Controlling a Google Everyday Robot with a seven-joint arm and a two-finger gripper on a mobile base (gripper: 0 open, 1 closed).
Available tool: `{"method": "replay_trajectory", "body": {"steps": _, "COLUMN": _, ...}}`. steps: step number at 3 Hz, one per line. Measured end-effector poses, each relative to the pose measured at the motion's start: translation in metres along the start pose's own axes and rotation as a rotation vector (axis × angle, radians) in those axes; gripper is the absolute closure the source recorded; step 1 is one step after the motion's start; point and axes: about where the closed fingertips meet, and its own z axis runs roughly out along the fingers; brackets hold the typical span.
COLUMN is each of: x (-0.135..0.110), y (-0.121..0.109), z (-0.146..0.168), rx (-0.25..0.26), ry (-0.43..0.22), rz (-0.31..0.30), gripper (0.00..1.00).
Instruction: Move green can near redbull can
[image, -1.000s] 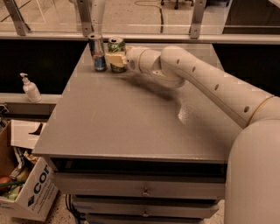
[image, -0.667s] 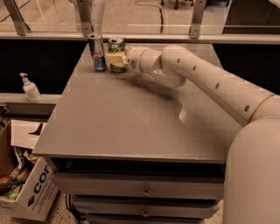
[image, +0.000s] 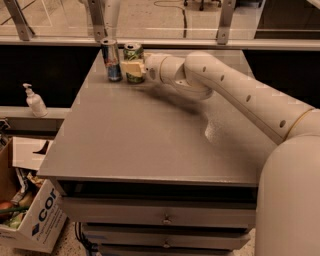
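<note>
A grey table (image: 150, 140) on a drawer cabinet stands before a glass partition, and both cans are at its far left corner. The gripper (image: 131, 69) is at the green can (image: 133, 53), its pale end lying across the can's lower front. Whether it clamps the can or only rests against it cannot be told. Behind it, the white arm (image: 240, 95) reaches in from the right across the table's right edge.

Over the last second nothing has visibly shifted; gripper and cans sit as they did. That suggests the placing is done or nearly so. The green can stands upright just beside the redbull can (image: 112, 61), on its right, with a narrow gap or none. It is green with pale patterning and a silver top, and wider and shorter than its slim silver-blue neighbour.
</note>
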Motion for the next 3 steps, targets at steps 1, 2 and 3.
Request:
{"method": "replay_trajectory", "body": {"steps": 1, "x": 0.0, "y": 0.0, "z": 0.0, "rx": 0.0, "ry": 0.0, "rz": 0.0, "gripper": 0.13}}
{"method": "replay_trajectory", "body": {"steps": 2, "x": -0.0004, "y": 0.0012, "z": -0.0041, "rx": -0.022, "ry": 0.011, "rz": 0.014, "gripper": 0.0}}
{"method": "replay_trajectory", "body": {"steps": 3, "x": -0.0035, "y": 0.0022, "z": -0.0091, "rx": -0.041, "ry": 0.017, "rz": 0.019, "gripper": 0.0}}
